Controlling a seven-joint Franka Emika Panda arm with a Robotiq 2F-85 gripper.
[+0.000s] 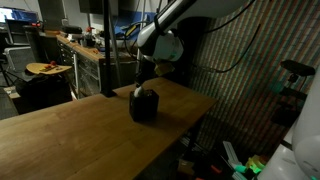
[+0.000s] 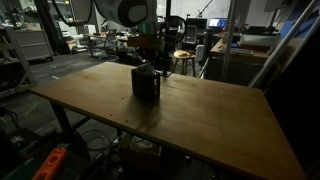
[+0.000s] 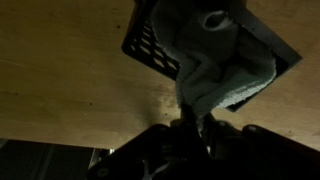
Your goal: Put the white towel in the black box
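on the pale wooden counter [image 1: 60, 135], close to one of its edges, stands a small, upright-sided black box [image 1: 144, 108]. both exterior views show this black box [image 2: 147, 86] standing square on the boards. directly above it hangs the white robot arm [image 1: 172, 22], its wrist pointing down at a slant so that the dark jaws sit just over the box's open top. the wrist view looks down on the box [image 3: 150, 48], whose visible side is a grid of small openings. a soft, wrinkled white towel [image 3: 238, 68] is bunched inside it, filling the opening and bulging over the rim on one side. from that bunch a narrow fold of the towel runs to the jaws, which are pressed together on it, pinching the cloth between their tips. most of the towel lies in the box, with only that pinched fold drawn out of it. the exterior views are dim, and there the towel is hard to make out: only a faint pale patch shows at the box's top beneath the jaws.
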